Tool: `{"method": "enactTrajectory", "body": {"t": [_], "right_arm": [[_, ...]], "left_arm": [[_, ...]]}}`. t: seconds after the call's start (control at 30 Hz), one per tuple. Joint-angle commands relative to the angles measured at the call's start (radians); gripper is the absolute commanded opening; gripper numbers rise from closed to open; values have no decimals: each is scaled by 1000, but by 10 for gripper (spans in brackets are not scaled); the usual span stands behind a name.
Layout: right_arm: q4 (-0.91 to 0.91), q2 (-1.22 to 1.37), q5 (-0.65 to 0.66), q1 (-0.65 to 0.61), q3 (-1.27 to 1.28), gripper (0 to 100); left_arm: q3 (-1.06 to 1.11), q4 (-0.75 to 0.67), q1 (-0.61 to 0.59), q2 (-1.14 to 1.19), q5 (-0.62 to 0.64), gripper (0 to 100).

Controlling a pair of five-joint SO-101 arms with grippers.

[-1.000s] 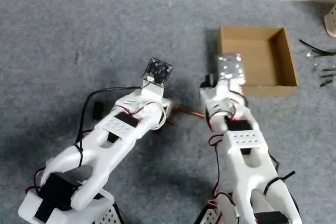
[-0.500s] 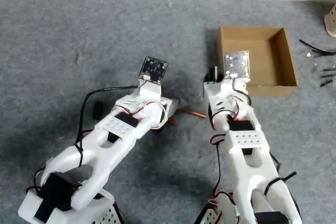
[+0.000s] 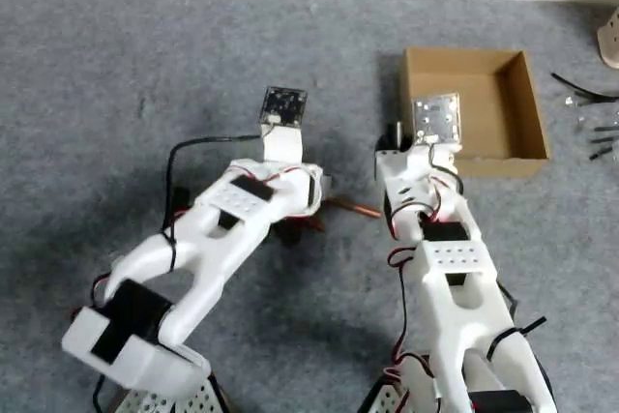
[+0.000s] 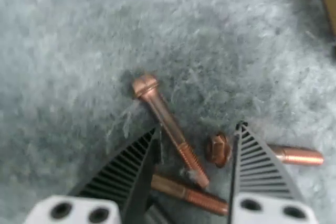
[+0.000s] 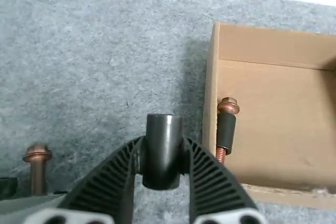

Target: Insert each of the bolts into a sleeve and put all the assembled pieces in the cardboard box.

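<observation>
My left gripper (image 4: 198,128) is open just above the grey carpet, its fingers either side of a cluster of three copper bolts. One long bolt (image 4: 169,128) lies slanted between them, a second bolt (image 4: 218,149) shows its hex head by one finger, and a third bolt (image 4: 185,193) lies underneath. My right gripper (image 5: 163,142) is shut on a black sleeve (image 5: 164,148), held upright beside the cardboard box (image 5: 211,77). An assembled bolt and sleeve (image 5: 227,127) lies inside the box. In the high view the bolts (image 3: 353,206) lie between the arms, with the sleeve (image 3: 395,132) by the box (image 3: 406,94).
A small black object (image 3: 179,202) lies on the carpet left of the left arm. Loose screws and wires (image 3: 595,128) are scattered right of the box. A lone bolt (image 5: 37,169) shows on the carpet in the right wrist view.
The left arm has swung, and its wrist has turned, with the fingers staying over the bolts. The right arm shifted slightly toward the box with the sleeve, then stayed still.
</observation>
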Motion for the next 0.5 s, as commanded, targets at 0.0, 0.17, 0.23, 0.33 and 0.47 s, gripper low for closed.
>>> {"method": "enactTrajectory", "body": {"t": [0.0,0.17,0.23,0.33,0.47], "right_arm": [[-33,-35,12,12,-7,5],[-33,-35,14,12,-7,5],[-33,-35,14,12,-7,5],[-33,-35,14,12,-7,5],[-33,-35,14,12,-7,5]], "left_arm": [[-99,46,-62,27,95,216],[-174,117,-81,99,112,216],[-200,121,-81,139,112,216],[-236,138,-81,186,112,216],[-312,236,-79,229,114,216]]}}
